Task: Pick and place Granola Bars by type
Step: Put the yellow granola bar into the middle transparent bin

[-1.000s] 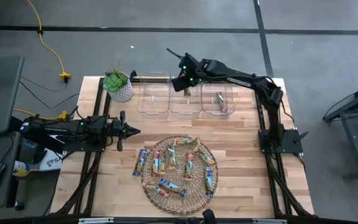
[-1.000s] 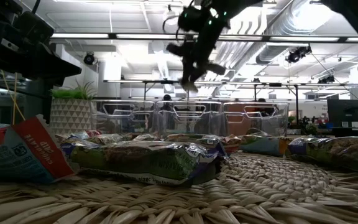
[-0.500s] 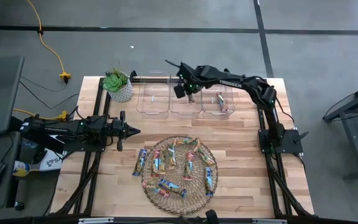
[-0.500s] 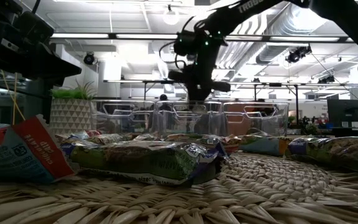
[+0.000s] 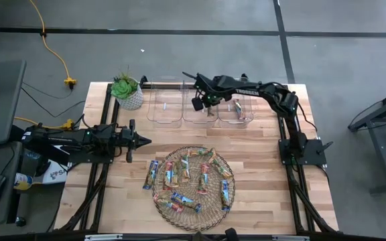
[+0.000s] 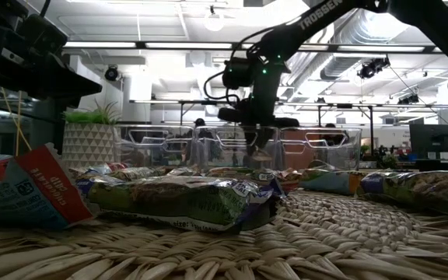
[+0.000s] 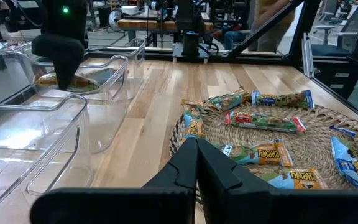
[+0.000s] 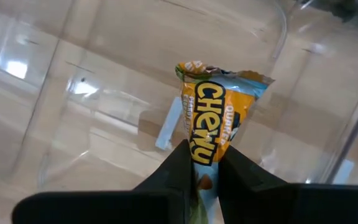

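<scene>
Right tool [image 5: 208, 107] is over the middle one of three clear bins [image 5: 200, 114] at the far edge of the tabletop [image 5: 260, 174], reaching in from the right side. In its wrist view the fingers [image 8: 179, 163] are clamped on one end of a granola bar [image 8: 210, 124]; the wrapper is orange and pale blue with "CHEWY" legible, and the bar sticks out ahead of the fingers above the bin's clear floor. In the low view the tool [image 6: 257, 138] hangs at the level of the bin rims.

The right-hand bin [image 5: 237, 111] holds one bar [image 5: 237, 107]. I cannot make out anything lying in the left-hand bin [image 5: 165, 108].

Remaining bars [image 5: 191, 177] lie scattered on the round wicker mat [image 5: 194, 209] near the front centre of the tabletop: blue, green/tan and red wrappers mixed. One blue bar [image 5: 152, 174] lies at the mat's left edge, partly off it.

Left tool [image 5: 143, 140] waits at the left side of the tabletop, pointing toward the mat, fingers [image 7: 194, 163] pressed together, nothing between them.

A potted plant [image 5: 126, 91] stands at the far left corner, beside the bins.
</scene>
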`<action>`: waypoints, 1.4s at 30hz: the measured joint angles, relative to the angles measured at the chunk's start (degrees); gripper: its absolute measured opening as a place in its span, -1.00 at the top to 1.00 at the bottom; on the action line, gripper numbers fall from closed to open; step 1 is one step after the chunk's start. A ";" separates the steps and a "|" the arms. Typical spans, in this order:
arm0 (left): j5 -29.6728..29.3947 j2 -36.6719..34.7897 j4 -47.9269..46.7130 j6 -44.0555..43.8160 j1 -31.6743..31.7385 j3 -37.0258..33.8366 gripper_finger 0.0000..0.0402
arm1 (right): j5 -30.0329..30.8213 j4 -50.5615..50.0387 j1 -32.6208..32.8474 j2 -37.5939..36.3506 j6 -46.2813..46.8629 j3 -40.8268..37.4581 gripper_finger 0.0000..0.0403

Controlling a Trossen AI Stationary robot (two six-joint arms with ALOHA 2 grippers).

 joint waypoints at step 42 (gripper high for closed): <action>0.00 -0.02 0.00 0.02 0.01 0.00 0.99 | -7.38 0.58 3.95 -5.45 -23.88 11.30 0.53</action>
